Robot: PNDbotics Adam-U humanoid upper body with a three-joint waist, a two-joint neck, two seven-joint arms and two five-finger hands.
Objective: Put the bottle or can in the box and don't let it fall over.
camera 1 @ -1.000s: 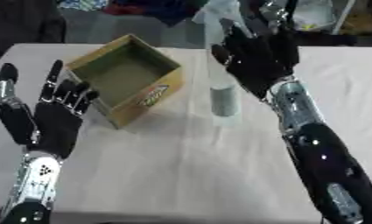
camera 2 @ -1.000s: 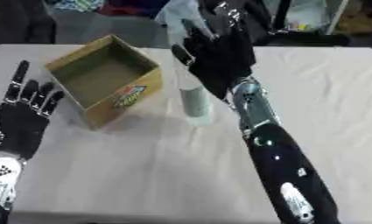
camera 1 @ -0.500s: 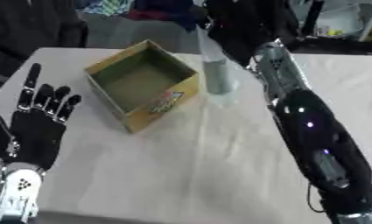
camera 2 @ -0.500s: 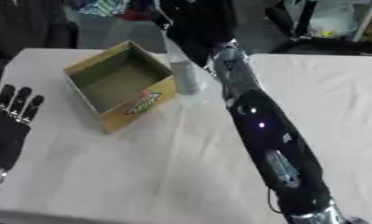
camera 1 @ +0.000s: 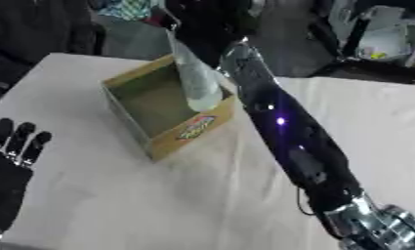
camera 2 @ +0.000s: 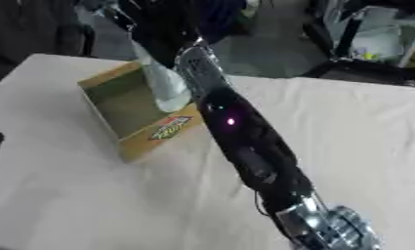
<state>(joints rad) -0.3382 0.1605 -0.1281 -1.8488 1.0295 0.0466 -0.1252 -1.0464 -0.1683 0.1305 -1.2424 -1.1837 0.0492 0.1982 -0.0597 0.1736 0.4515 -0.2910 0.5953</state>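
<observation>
A clear plastic bottle (camera 1: 196, 83) hangs slightly tilted over the right part of an open cardboard box (camera 1: 190, 130), with its base at about the level of the box's rim. My right hand (camera 1: 202, 24) is shut on the bottle's upper part at the top of the left eye view, and the arm runs down to the lower right corner. The box stands askew on the white table (camera 1: 159, 205) and has a coloured label on its near wall. My left hand (camera 1: 7, 171) rests open at the lower left, fingers up, well away from the box.
Dark furniture and colourful clutter lie beyond the table's far edge. A pale container (camera 1: 377, 34) stands at the upper right. Bare tablecloth stretches in front of the box and to its right, under my right arm.
The bottle has left the table to the right of the box and now hangs over the box in my right hand. The camera has also shifted, and my left hand sits lower in view.
</observation>
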